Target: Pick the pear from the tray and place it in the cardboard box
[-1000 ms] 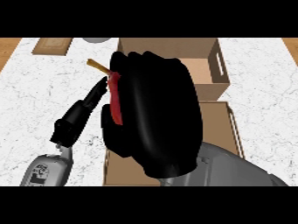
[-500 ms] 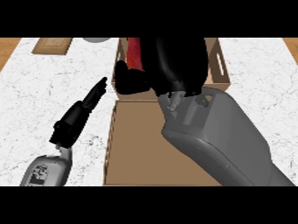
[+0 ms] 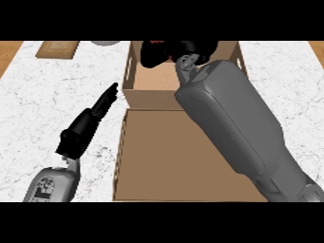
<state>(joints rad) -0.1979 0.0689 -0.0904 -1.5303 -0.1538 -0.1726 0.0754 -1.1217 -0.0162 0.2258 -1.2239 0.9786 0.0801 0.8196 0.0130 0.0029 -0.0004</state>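
Note:
An open cardboard box stands in the middle of the counter, the big tray lying flat in front of it, toward me. My right forearm stretches over the tray. My right hand hangs over the far end of the box's inside, its fingers curled. Only a sliver of the red pear shows at the hand's top edge; the rest is hidden by the hand. My left hand rests left of the box with straight fingers pointing away, holding nothing.
A flat brown wooden board lies at the far left of the white marble counter. A grey round thing peeks in beside it at the top edge. Wood floor shows past both counter ends.
My right hand has moved away from the camera, from above the tray to the far end of the box, carrying the red pear. The left hand has stayed put.

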